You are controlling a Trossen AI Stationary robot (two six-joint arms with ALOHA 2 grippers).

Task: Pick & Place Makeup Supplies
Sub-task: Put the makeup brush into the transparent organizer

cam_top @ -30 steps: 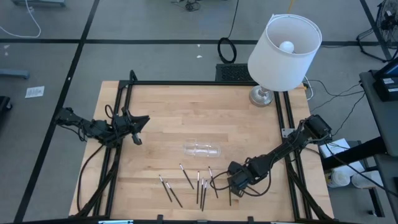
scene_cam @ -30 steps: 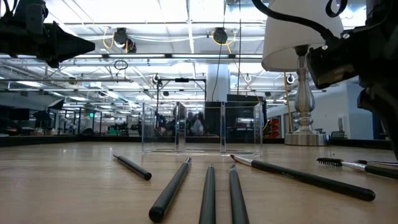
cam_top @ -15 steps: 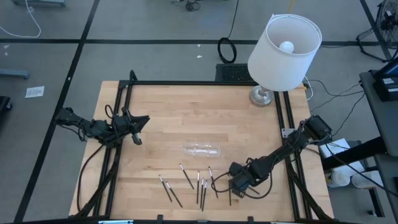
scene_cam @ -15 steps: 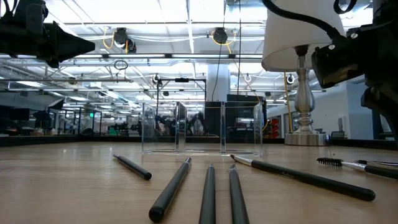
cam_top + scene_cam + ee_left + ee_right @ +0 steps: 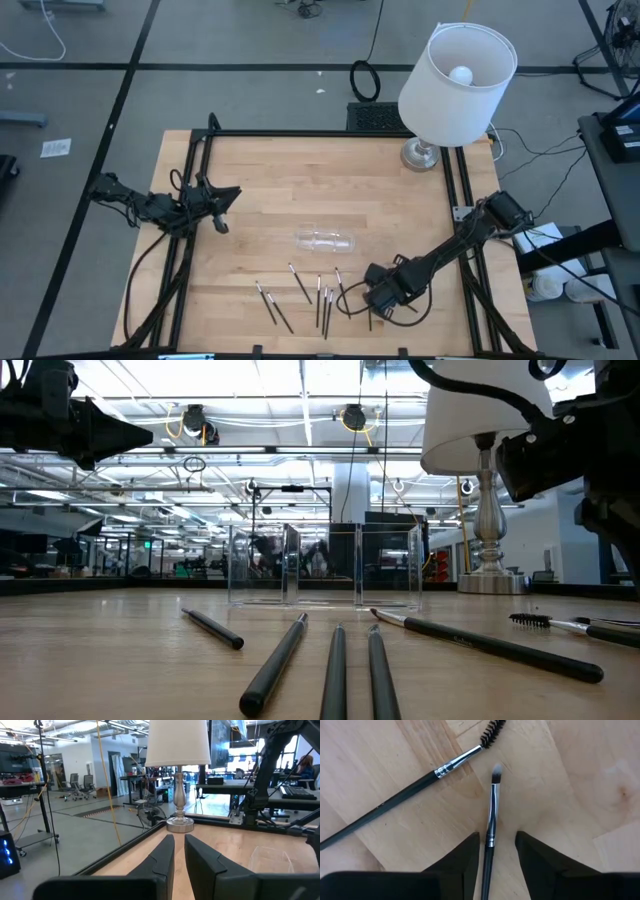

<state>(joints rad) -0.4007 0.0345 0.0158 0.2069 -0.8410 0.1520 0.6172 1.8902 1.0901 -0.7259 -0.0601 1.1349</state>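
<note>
Brushes are scattered near the counter's front edge, and the right gripper (image 5: 372, 296) has been shifted slightly further along that edge over the last second, settling above the rightmost ones. In the right wrist view its fingers (image 5: 465, 860) are seen parted, straddling a small flat-tipped brush (image 5: 491, 817) that lies between them on the wood; a spoolie brush (image 5: 415, 785) lies just beside it, untouched. Nothing is gripped yet, so the pick is judged to be lined up but not made. The other makeup supplies (image 5: 300, 290) are left in a loose row near the front edge, and the clear tray (image 5: 325, 241) stands behind them toward the middle. The left gripper (image 5: 222, 197) is parked at the left edge, fingers (image 5: 162, 857) nearly closed, holding nothing.
</note>
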